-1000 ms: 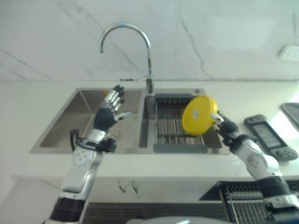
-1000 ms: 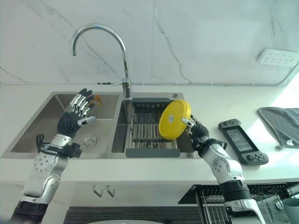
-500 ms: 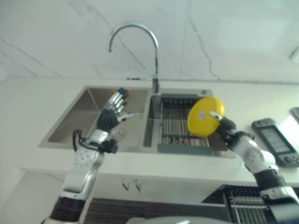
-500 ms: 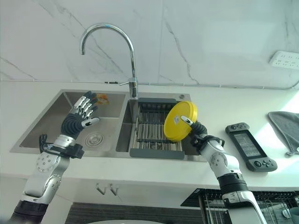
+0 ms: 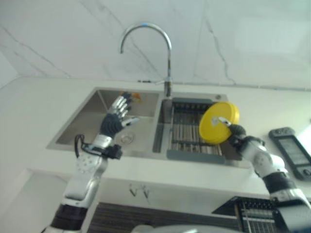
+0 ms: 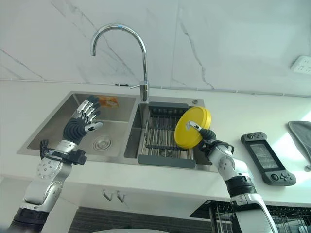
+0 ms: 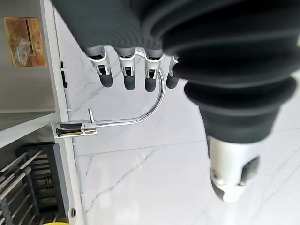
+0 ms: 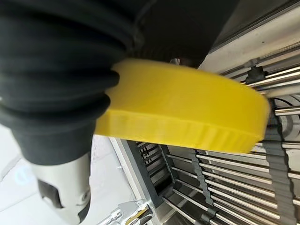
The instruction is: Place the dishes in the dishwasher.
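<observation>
A white marble-veined wall (image 6: 218, 39) and a pale countertop (image 6: 252, 104) frame a steel double sink (image 6: 53, 128) beneath a curved chrome faucet (image 6: 127, 39). A yellow plate (image 6: 192, 128) is held on edge in the right hand (image 6: 208, 141), thumb laid across its face and the fingers closed on it from behind, just above the dark slatted drying rack (image 6: 163, 136) set into the sink's right basin. In the right wrist view, the yellow plate's ribbed rim is seen pressed against the hand's ribbed cover, with the rack's metal bars below. The left hand (image 6: 83, 120) is raised over the left basin, fingers spread and straight, nothing held; a small orange-yellow label (image 6: 109, 101) is seen on the basin's back wall beyond it. A dark handheld game console (image 6: 267, 158) is laid on the countertop to the right of the sink, with the edge of a grey cloth (image 6: 302, 138) beyond it.
</observation>
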Robot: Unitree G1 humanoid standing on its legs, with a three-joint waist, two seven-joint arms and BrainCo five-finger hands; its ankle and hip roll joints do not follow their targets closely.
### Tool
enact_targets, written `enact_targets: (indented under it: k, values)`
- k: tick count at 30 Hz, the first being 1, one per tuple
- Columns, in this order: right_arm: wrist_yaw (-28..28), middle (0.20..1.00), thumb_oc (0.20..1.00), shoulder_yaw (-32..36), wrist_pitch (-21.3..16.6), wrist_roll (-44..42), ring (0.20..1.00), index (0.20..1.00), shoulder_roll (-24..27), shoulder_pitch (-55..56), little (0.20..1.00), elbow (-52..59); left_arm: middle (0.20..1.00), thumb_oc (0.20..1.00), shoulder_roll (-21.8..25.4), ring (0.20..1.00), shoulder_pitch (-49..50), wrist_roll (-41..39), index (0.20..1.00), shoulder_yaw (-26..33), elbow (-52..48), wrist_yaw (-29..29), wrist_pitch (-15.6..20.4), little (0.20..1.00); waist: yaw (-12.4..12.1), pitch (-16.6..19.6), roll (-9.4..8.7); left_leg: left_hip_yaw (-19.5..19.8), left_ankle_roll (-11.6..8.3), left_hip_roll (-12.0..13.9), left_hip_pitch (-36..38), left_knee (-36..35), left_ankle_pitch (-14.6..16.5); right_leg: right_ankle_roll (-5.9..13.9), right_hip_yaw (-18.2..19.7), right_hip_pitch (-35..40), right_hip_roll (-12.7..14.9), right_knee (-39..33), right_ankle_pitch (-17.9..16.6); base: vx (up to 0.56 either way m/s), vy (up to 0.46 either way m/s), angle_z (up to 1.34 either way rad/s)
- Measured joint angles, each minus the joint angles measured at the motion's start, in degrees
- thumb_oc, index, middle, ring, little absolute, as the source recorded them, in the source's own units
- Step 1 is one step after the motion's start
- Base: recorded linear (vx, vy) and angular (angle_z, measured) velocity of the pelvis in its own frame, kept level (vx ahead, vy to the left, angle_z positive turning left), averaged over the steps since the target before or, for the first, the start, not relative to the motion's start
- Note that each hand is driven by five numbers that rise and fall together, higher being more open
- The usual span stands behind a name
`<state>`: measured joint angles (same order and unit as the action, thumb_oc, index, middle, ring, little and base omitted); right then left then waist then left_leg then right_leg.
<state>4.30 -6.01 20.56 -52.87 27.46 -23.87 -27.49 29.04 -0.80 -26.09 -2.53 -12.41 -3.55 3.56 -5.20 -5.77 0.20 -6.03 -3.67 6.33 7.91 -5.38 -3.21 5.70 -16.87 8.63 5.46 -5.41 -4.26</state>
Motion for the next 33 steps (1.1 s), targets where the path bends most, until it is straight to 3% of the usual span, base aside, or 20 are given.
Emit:
enact_targets:
  k: [1,5,16,25,33]
  values:
    - [0.1,0.200,0.200,-0.2,-0.2,0.0,0.200,0.200,0.0,-1.0,0.200,-2.1,1.000,1.000,0.2,1.000,-0.4,0.0,1.000,-0.3,0.3,0.0,0.0,1.000,-0.1,0.0,0.00,0.1,-0.01,0.0,0.0,0.0,0.0,0.00,-0.1,0.0,0.0,0.0,0.0,0.01,0.001,0.04]
    - [0.4,0.200,0.200,-0.8,-1.1,0.0,0.200,0.200,0.0,-5.6,0.200,-11.5,1.000,1.000,0.3,1.000,-4.2,-0.3,1.000,-2.6,2.7,0.0,-0.1,1.000,-0.8,0.0,0.00,0.7,-0.16,-0.1,0.0,0.0,-0.1,0.00,-0.8,0.1,0.0,0.0,0.0,0.03,0.014,0.08]
    - [3.5,0.200,0.200,-2.5,-7.5,3.4,0.200,0.200,-0.2,-7.1,0.200,-12.0,1.000,1.000,0.3,1.000,-4.3,-2.1,1.000,-4.2,2.7,0.2,-0.2,1.000,-2.3,-0.5,0.86,1.0,-0.15,-0.3,0.1,0.3,-0.1,-0.05,-1.1,0.4,0.1,0.0,0.1,0.00,0.005,0.01]
    - [5.2,0.200,0.200,-1.9,-11.0,-0.3,0.200,0.200,-0.6,-6.5,0.200,-7.3,1.000,1.000,0.3,1.000,-4.3,-2.2,1.000,-4.2,2.7,-0.5,-0.1,1.000,-2.0,-0.5,0.93,1.0,-0.15,-0.3,0.1,0.3,-0.1,-0.06,-1.1,0.5,0.0,0.0,0.1,0.00,0.000,0.00]
    - [5.0,0.200,0.200,-1.3,-11.1,-3.3,0.200,0.200,-0.8,-3.7,0.200,3.5,1.000,1.000,0.3,1.000,-4.2,-2.2,1.000,-4.2,2.7,-1.3,0.0,1.000,-1.4,-0.6,0.90,0.8,-0.15,-0.1,0.1,0.3,-0.1,-0.06,-0.9,0.3,0.0,0.0,0.1,-0.01,-0.041,-0.01]
